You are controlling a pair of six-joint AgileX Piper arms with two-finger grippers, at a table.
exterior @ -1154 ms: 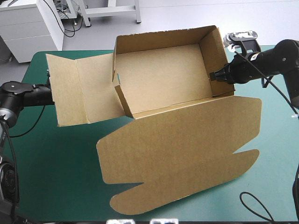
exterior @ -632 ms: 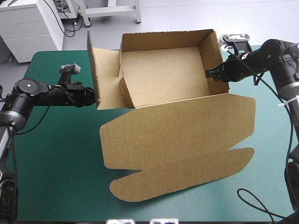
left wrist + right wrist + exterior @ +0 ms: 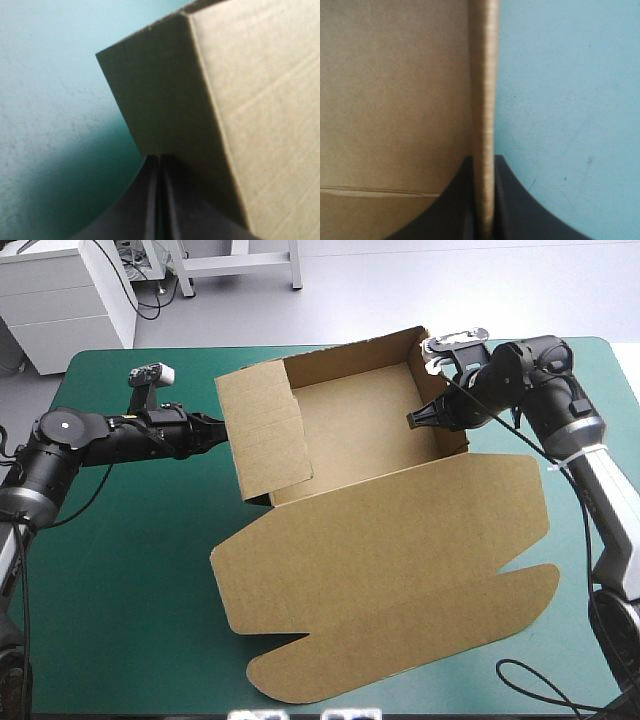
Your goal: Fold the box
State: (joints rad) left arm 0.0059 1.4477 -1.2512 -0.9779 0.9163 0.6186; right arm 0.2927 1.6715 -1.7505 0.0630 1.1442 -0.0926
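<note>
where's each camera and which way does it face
high view: above and behind the robot, facing forward and down at the box and teal-green table; left arm and right arm show.
left wrist view: on that wrist, along the shut left gripper toward the box's side flap.
right wrist view: on that wrist, along the right gripper pinching the box's wall.
all share box and table.

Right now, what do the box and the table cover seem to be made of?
Box: brown cardboard, matte, likely corrugated; the cut edge in the right wrist view looks thick. Table cover: teal-green, matte, perhaps fabric or mat; faint scuffs.
</note>
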